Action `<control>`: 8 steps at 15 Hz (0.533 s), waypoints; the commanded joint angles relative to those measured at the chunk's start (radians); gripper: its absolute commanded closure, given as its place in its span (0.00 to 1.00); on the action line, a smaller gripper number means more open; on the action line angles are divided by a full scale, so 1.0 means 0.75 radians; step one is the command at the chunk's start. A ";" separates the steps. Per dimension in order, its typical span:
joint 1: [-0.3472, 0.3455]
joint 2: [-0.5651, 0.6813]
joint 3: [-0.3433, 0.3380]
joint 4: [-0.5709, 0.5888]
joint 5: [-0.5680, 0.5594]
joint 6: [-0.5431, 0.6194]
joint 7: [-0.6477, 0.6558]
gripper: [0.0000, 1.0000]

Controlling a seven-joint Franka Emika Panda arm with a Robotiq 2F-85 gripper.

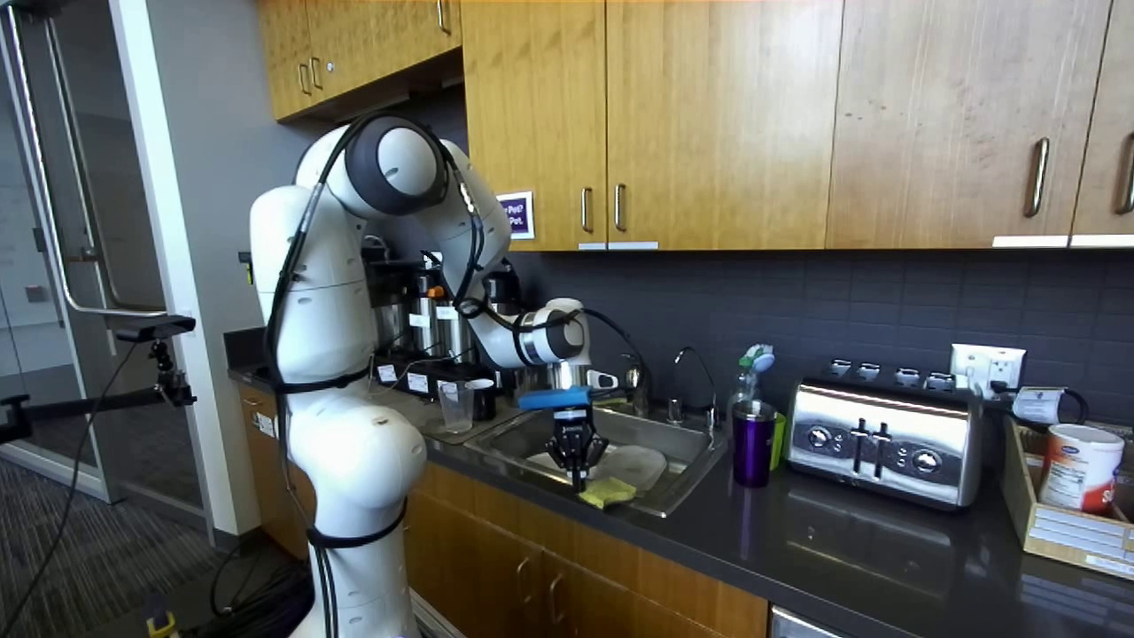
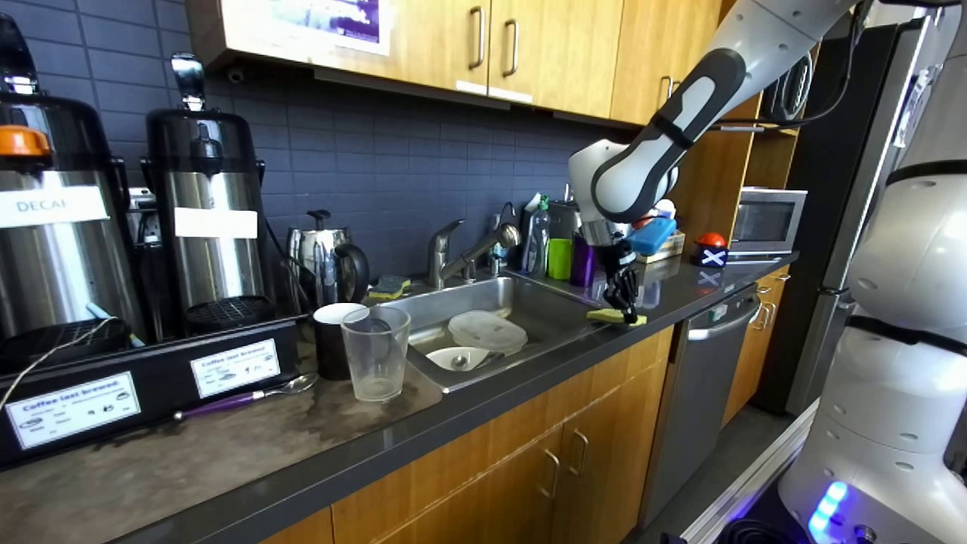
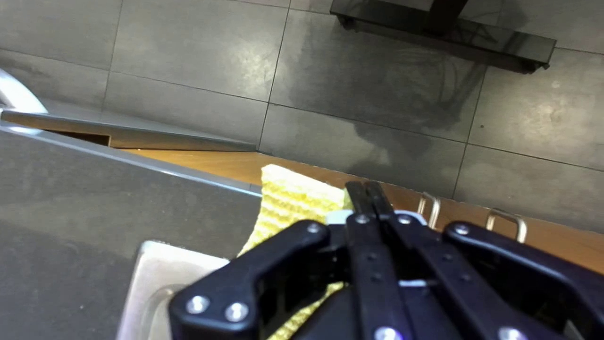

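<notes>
In the wrist view the black gripper (image 3: pixel 364 185) is being seen nearest of all, its two fingers being pressed together; whether an edge of fabric is being caught between them cannot be told; a ribbed yellow cloth (image 3: pixel 297 193) is being shown right at the fingertips, spread to one side of them; in both exterior views the cloth is being located at the front edge of the worktop (image 1: pixel 850 549), by a front corner of the sink (image 2: pixel 555 313); in the sink a translucent container (image 2: pixel 487 332) is being held; along the back edge, beside the tap (image 2: pixel 453 261), a sponge (image 2: pixel 389 287) is being rested; past the sink, toward the dishwasher (image 2: pixel 714 340), a purple tumbler (image 1: pixel 753 447) is being stood, a silver toaster (image 1: pixel 877 439) being set beyond it, near the back edge; on the opposite side of the sink a clear cup (image 2: pixel 376 363) and a dark mug (image 2: pixel 331 347) are being stood close together, nearer the front edge than a steel pot (image 2: pixel 313 261).
</notes>
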 commanded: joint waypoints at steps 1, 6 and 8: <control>0.053 0.036 0.047 0.026 0.036 0.033 0.013 0.99; 0.143 0.113 0.125 0.069 0.119 0.057 -0.005 0.99; 0.180 0.153 0.158 0.094 0.162 0.056 -0.009 0.99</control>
